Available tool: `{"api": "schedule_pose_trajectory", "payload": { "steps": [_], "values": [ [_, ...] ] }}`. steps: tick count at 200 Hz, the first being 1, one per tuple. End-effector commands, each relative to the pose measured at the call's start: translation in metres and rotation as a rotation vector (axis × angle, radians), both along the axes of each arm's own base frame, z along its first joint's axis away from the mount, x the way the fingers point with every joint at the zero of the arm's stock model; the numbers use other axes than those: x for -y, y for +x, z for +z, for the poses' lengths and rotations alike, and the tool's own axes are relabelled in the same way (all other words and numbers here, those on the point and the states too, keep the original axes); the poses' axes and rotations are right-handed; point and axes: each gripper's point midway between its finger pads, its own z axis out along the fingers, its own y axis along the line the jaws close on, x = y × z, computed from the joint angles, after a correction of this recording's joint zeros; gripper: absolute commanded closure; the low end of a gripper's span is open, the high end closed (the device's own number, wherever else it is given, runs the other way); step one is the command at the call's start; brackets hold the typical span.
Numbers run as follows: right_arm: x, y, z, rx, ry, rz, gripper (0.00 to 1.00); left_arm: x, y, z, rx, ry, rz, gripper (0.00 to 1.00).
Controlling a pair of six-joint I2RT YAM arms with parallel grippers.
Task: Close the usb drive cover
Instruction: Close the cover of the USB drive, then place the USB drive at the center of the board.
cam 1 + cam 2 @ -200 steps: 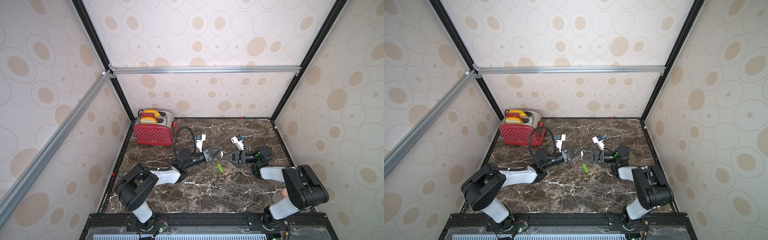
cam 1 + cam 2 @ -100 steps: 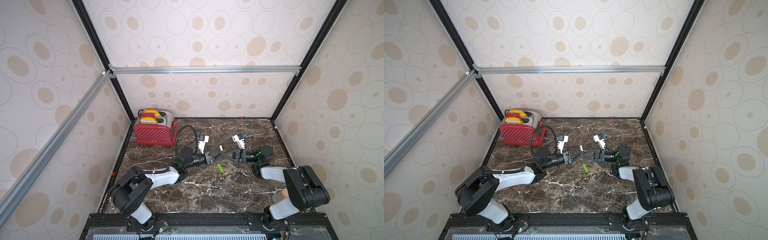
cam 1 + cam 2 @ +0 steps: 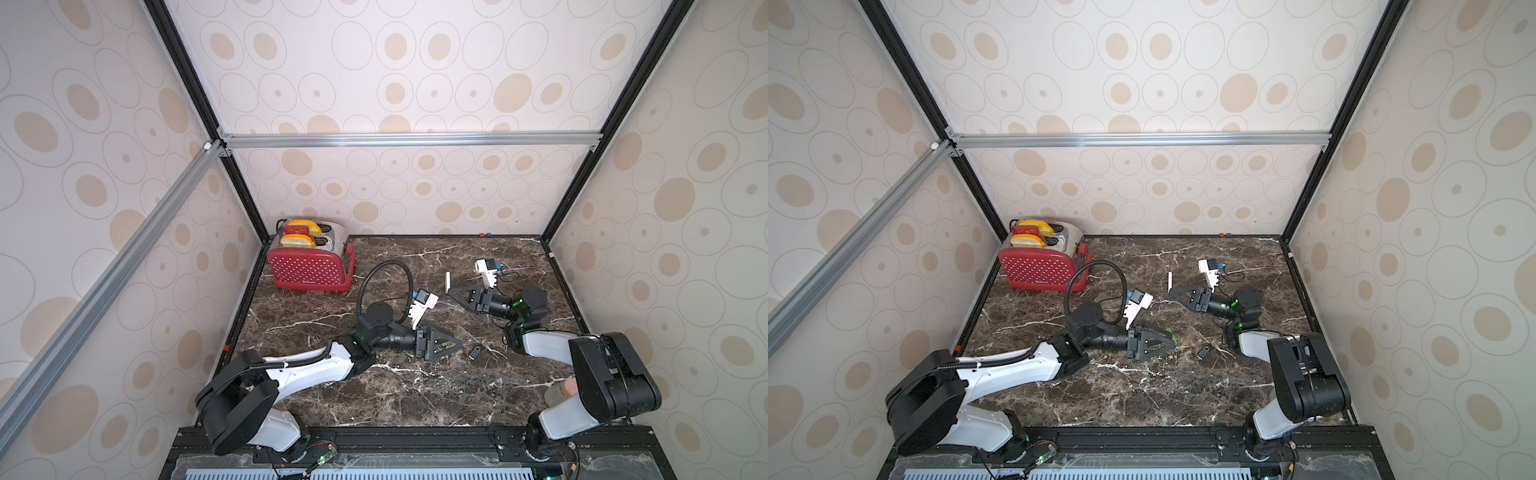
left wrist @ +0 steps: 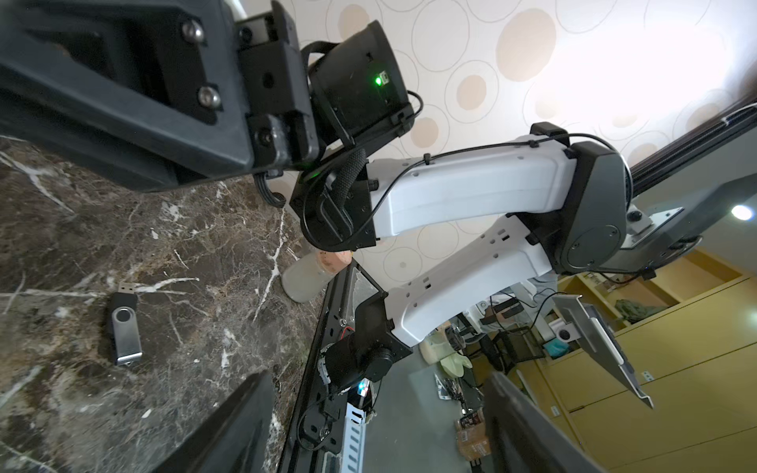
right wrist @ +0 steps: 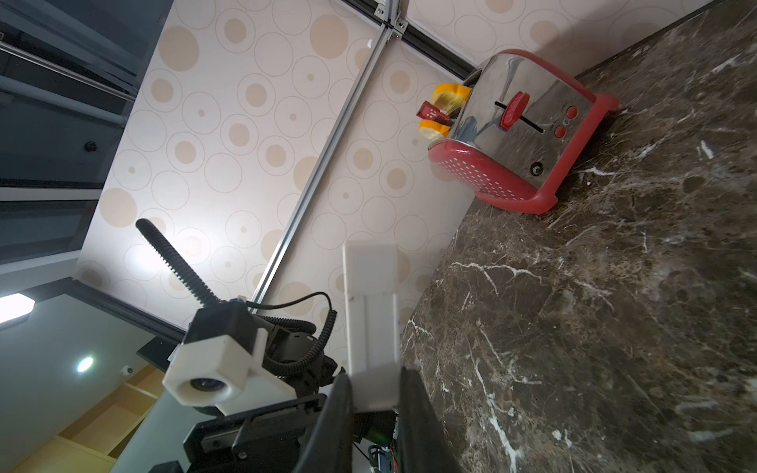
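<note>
The USB drive (image 3: 473,353) lies flat on the dark marble surface (image 3: 415,395) in the lower middle of both top views (image 3: 1203,352), just to the right of the left pincer (image 3: 455,344) and not touching it. The left wrist view shows the drive (image 4: 125,327) close up. It has a black body, its silver swivel cover (image 4: 128,342) is turned back over the body, and the metal plug (image 4: 127,288) sticks out bare at the opposite end. The left pincer (image 4: 377,381) is released, its two dark fingers (image 4: 237,426) spread wide with nothing between them, and it sits well above the surface (image 3: 1169,341). In a top view a small green bit (image 3: 1169,331) peeks out at its edge, too small to identify. The right pincer (image 3: 449,291) is right of centre in both top views (image 3: 1171,292), pointing left. It is clenched on a flat white plastic piece (image 3: 448,282) that stands upright above its tips, and the right wrist view shows that piece (image 5: 370,311) pinched between the fingers (image 5: 340,409). A red toaster (image 3: 309,266) with two yellow-crusted slices in its slots stands in the far left corner of the surface (image 3: 1042,266), well apart from both arms.
</note>
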Motion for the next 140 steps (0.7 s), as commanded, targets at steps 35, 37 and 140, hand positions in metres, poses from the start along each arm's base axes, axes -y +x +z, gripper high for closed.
{"api": "schedule_pose_trajectory", "payload": {
  "steps": [35,37,140],
  "values": [
    [0.008,0.002,-0.013,0.067,-0.184,-0.096,1.0,-0.057,0.046,-0.025,0.146,0.263,0.419,0.13],
    [0.008,0.002,-0.012,0.08,-0.194,-0.102,1.0,-0.059,0.049,-0.025,0.149,0.274,0.438,0.12],
    [0.065,0.025,-0.146,-0.198,-0.855,-0.349,1.0,-0.154,0.104,-0.055,0.115,0.626,0.997,0.01]
  ]
}}
